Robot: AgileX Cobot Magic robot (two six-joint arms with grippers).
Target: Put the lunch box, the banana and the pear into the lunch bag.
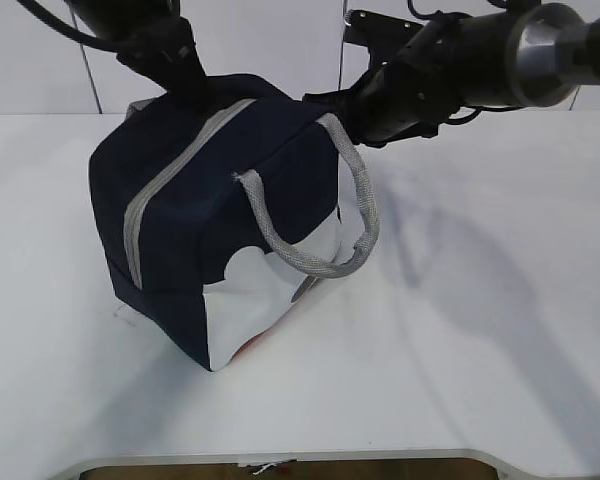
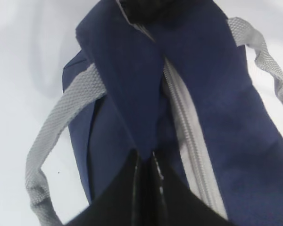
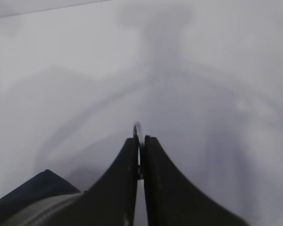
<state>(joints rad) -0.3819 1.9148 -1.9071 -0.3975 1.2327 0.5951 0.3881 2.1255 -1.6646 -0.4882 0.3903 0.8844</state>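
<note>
Both grippers clamp the lunch bag [image 1: 195,215]: left gripper [image 2: 146,162] pinching fabric, right gripper [image 3: 140,141] its ring pull [image 3: 137,129].

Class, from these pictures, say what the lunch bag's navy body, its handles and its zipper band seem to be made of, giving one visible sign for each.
Lunch bag body: likely matte woven fabric; it creases softly. Handles: grey webbing, with a coarse weave showing. Zipper band: grey tape with fine teeth, material unclear.
</note>
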